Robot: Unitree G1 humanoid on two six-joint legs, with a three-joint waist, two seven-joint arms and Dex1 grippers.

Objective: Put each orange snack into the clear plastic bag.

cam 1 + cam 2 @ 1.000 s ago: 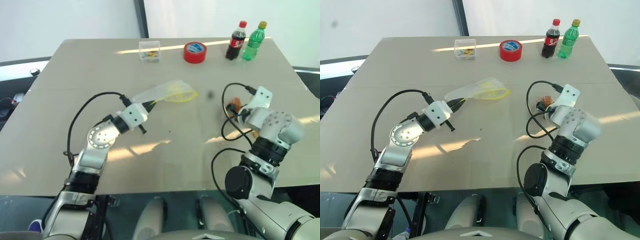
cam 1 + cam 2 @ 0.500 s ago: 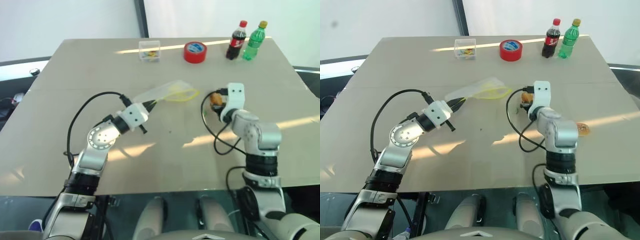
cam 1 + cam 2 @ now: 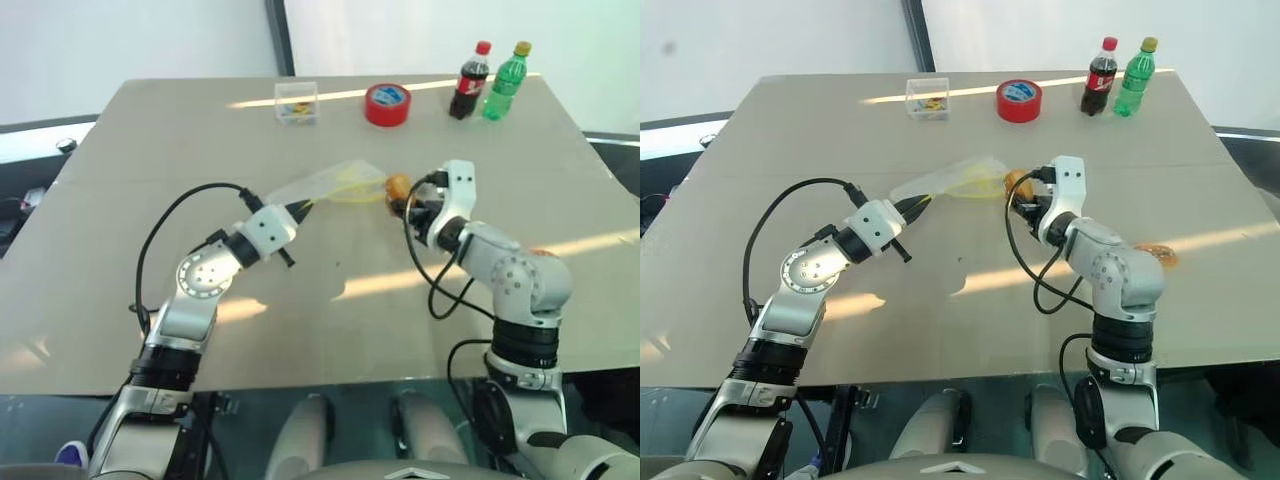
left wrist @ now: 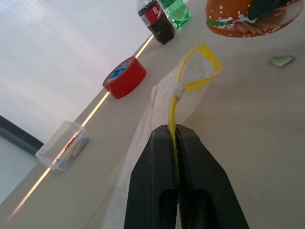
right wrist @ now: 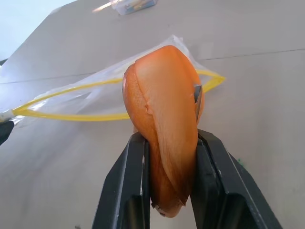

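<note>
The right end effector [image 3: 402, 198] is gripping one orange snack [image 5: 164, 143] just outside the clear plastic bag [image 3: 330, 186], mid-desk; the left end effector [image 4: 175, 143], clenched, is pinching its yellow seal, whose narrow mouth risks snagging the snack; the second snack [image 3: 1156, 254] is lying near the desk's right edge

**Table and what lies on it**

A wide beige table [image 3: 150, 150] with a glossy top is seen. Along its far edge a small clear box [image 3: 297, 102], a red tape roll [image 3: 387, 104], a cola bottle [image 3: 467, 80] and a green bottle [image 3: 502, 79] are set in a row, the two bottles upright and just beside each other. An orange snack [image 3: 1157, 254] is found lying near the right edge. A small green scrap [image 4: 282, 59] is seen on the surface.
</note>
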